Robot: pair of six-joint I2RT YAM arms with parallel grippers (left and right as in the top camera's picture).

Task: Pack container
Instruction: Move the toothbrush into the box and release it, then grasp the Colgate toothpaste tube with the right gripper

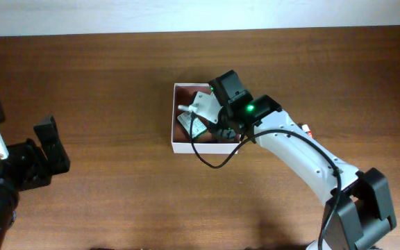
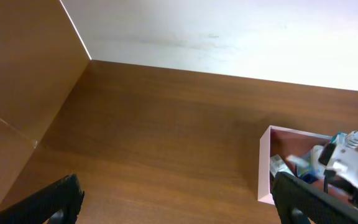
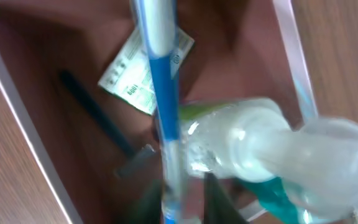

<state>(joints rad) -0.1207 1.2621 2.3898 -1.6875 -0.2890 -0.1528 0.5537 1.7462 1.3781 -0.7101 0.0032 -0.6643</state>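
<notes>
Step in hand, as it looks: putting one more item into the container (image 1: 186, 146), which stands on the surface (image 1: 117, 69). The right tool (image 1: 219, 117) hangs over the container's inside, w/ a long blue-white stick (image 3: 161, 87), maybe a toothbrush, running between its two fingers. The wrist view is blurred, so one cannot tell if they pinch the stick or stand loose beside it.

Lying in the container: a clear bottle (image 3: 253, 146) w/ teal content, a green-white packet (image 3: 143, 73) and a thin black thing (image 3: 95, 118).

The left tool (image 2: 176, 183) is well apart from the container, on its left, fingers spread wide, holding nothing.

The next move prob. calls for laying the stick flat beside the bottle, letting go, then rising straight so nothing is dragged out. A small red-white item (image 1: 305, 129) lies outside, near the container's right, perhaps the next to pack.
</notes>
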